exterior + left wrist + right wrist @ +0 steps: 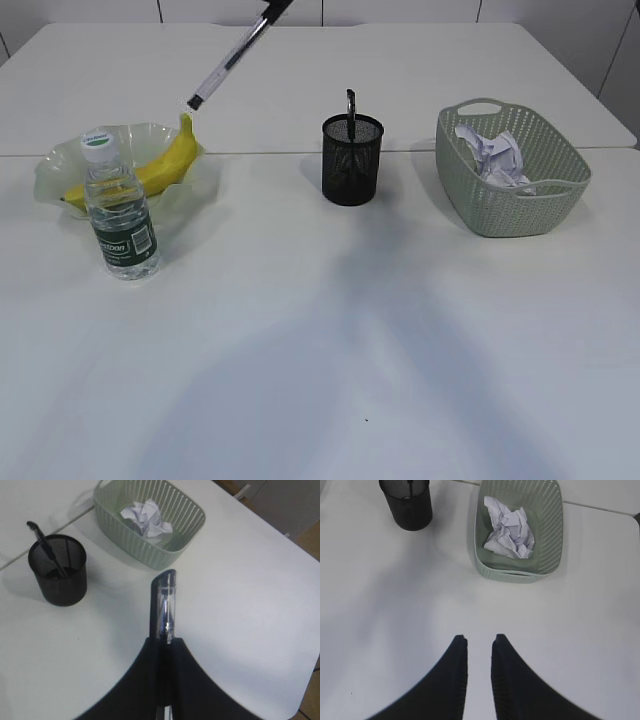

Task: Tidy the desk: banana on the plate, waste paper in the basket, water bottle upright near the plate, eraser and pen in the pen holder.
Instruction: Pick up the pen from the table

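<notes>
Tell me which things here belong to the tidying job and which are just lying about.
Job:
banana on plate
water bottle
pen in left claw
pen holder
waste paper in basket

Lying about:
nothing; only the table.

Yellow banana [160,168]; black mesh pen holder [352,160]; pale-green basket [520,205].
</notes>
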Controlling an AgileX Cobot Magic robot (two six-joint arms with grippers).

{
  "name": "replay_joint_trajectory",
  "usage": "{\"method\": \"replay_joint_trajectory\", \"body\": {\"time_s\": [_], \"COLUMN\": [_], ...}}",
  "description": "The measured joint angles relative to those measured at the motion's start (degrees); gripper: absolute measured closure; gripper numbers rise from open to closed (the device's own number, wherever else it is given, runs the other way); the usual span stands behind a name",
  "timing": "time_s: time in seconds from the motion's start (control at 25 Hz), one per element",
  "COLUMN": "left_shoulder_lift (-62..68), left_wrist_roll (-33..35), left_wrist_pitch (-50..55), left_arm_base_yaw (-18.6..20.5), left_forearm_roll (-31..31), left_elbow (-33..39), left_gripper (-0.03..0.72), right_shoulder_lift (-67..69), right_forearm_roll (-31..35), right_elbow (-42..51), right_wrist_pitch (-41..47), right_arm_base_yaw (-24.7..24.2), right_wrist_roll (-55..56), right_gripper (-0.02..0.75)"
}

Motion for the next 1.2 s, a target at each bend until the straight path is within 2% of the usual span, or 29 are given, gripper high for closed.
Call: {"method": "replay_joint_trajectory", "body": {"time_s": [0.32, 0.52, 0.64, 1.04, 1.2], "left_shoulder_lift": [-3.0, -3.4, -3.4, -3.4, -3.4], "left_wrist_roll": [7.2, 8.5, 10.0, 14.2, 16.9], "left_wrist_pitch": [-0.7, -1.4, -2.0, -3.3, -3.3], "left_arm_base_yaw": [0.0, 0.0, 0.0, 0.0, 0.4], "left_forearm_roll": [-12.0, -13.9, -17.2, -22.7, -27.2], "left_elbow": [0.0, 0.0, 0.0, 0.0, 0.0], "left_gripper": [0.682, 0.685, 0.685, 0.687, 0.690], "right_shoulder_lift": [-6.1, -9.6, -9.9, -10.0, -10.0], "right_forearm_roll": [-1.9, -2.4, -2.1, 4.3, 9.6], "right_elbow": [13.2, 18.9, 20.3, 23.7, 26.6], "right_wrist_pitch": [0.0, -3.6, -6.7, -16.2, -21.2], "right_arm_base_yaw": [0.0, 0.0, 0.0, 0.0, 0.0], "right_wrist_roll": [0.0, 0.0, 0.0, -5.9, -9.6], "right_gripper": [0.610, 0.609, 0.609, 0.611, 0.652]}}
